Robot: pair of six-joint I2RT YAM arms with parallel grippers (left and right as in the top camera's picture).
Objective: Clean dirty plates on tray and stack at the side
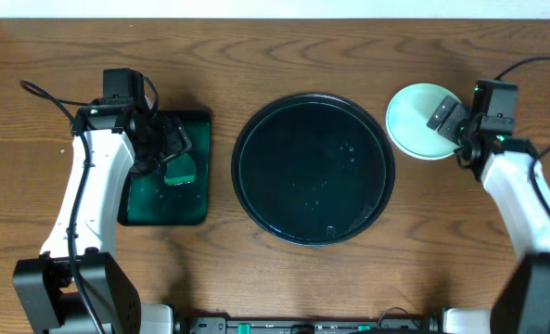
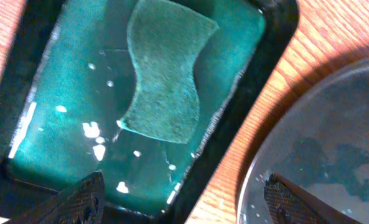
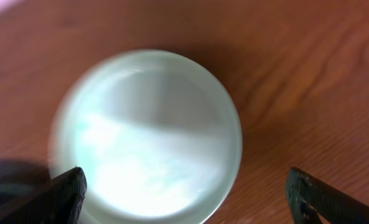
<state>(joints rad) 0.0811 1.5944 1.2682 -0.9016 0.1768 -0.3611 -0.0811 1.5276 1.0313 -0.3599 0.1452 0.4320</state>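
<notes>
Two fingers of my right gripper (image 3: 187, 198) stand wide apart, with nothing clamped between them. Just below them in the right wrist view lies a pale-mint plate (image 3: 147, 137), flat on the wooden table (image 1: 302, 56), its face pale and blurred. One fingertip overlaps the plate's near rim, though I cannot tell whether it touches. The other sits clear of the plate over bare wood. I cannot tell whether more plates lie under this one.

From overhead the plate rests to the right of the black round tray (image 1: 293, 158), apart from its rim, and the gripper is over the plate's right edge. Droplets glint on the tray's glossy floor.

Farther off, beyond the tray, my left gripper (image 2: 184, 199) hangs over the rectangular green tray (image 1: 140, 209). Its fingers are spread a little less wide and grip nothing. A green sponge (image 2: 165, 81) lies on that tray's wet floor ahead of the fingertips.
</notes>
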